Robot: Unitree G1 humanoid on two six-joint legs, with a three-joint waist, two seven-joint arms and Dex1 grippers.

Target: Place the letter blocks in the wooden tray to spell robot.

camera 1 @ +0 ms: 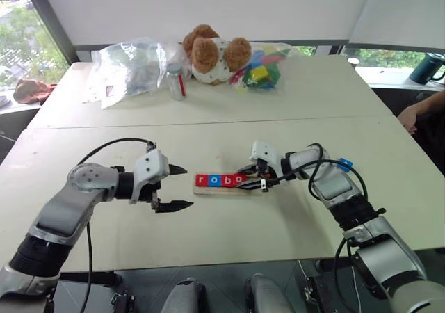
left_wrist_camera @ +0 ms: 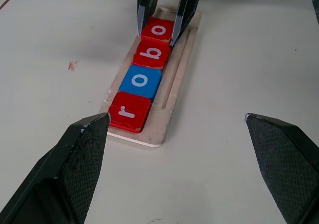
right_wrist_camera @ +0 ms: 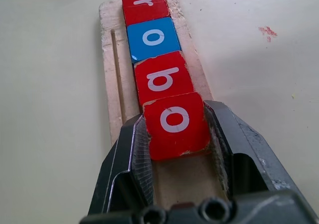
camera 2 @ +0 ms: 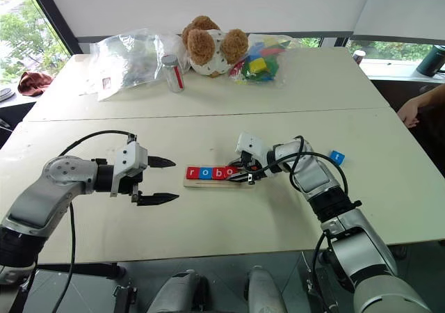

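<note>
Currently tiles read r (right_wrist_camera: 146, 5), o (right_wrist_camera: 153, 37), b (right_wrist_camera: 162, 79), o (right_wrist_camera: 174, 122) along the tray (left_wrist_camera: 175, 79), mid-table. Right gripper (right_wrist_camera: 174, 134), angled down toward the tray's end, clamps the last red o. Left gripper (camera 1: 174, 187) hovers spread wide, just beside the tray. Blue tile (camera 2: 336, 156) lies apart.

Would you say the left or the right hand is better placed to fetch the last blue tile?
Right, probably. The blue tile lies by the right arm; the right hand need only release the red o. The open left hand is beyond the tray.
</note>
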